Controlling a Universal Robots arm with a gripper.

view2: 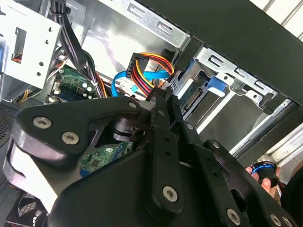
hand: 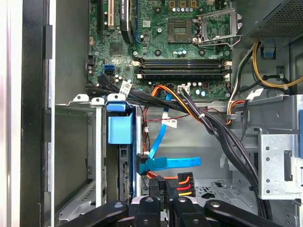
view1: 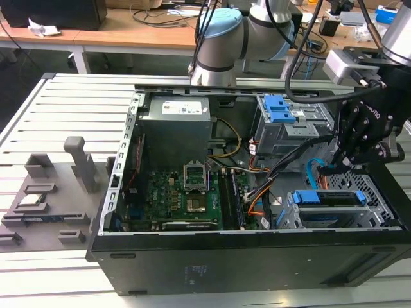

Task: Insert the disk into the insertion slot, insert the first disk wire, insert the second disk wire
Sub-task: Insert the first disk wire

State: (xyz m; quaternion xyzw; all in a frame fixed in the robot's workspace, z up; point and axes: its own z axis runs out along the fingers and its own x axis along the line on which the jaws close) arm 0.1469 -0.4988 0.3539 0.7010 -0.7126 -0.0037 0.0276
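Sheet metal, black and boxy, forms the computer case [view1: 212, 256] on the ribbed worktop [view1: 64, 109], its perforated silver insertion slot [view1: 379, 202] holding the flat disk [view1: 327, 199] in a blue plastic carrier, while the claw [hand: 164, 185] is beside a small black plug [hand: 185, 182] trailing red, orange and yellow wires.

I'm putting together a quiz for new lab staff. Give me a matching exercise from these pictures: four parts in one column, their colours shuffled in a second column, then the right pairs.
Things
1. motherboard
2. disk carrier
3. power connector wires
4. fixture plate on the table beside the case

Colours
A. red, orange and yellow
B. grey
C. green
D. bright blue

Pairs: 1-C; 2-D; 3-A; 4-B
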